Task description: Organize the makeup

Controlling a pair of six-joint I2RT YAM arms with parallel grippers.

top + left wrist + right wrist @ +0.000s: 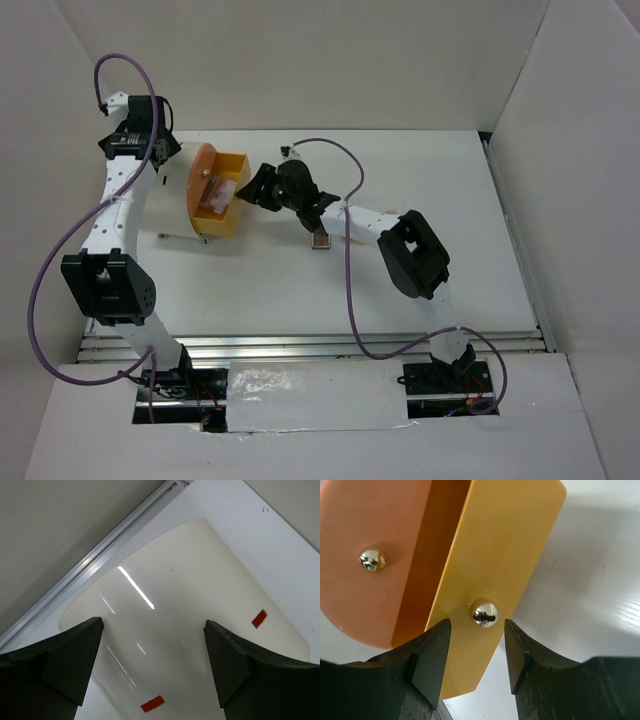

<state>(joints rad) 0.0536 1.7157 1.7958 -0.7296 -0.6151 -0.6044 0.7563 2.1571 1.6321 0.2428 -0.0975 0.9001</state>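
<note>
Drawer, yellow, stood pulled out of the white cylinder near the far-left corner of the surface, with pinkish cards inside. Right pincer was parted on either side of the drawer's metal knob, gaps showing. Left pincer gaped wide over the cylinder. Brown palette lay mid-surface.

A narrow brown-toned eyeshadow palette is seen lying flat near the middle of the white bench, well apart from the open yellow drawer. Pinkish clear-packaged cards are seen lying inside that drawer, piled loosely; finer detail cannot be made out.
</note>
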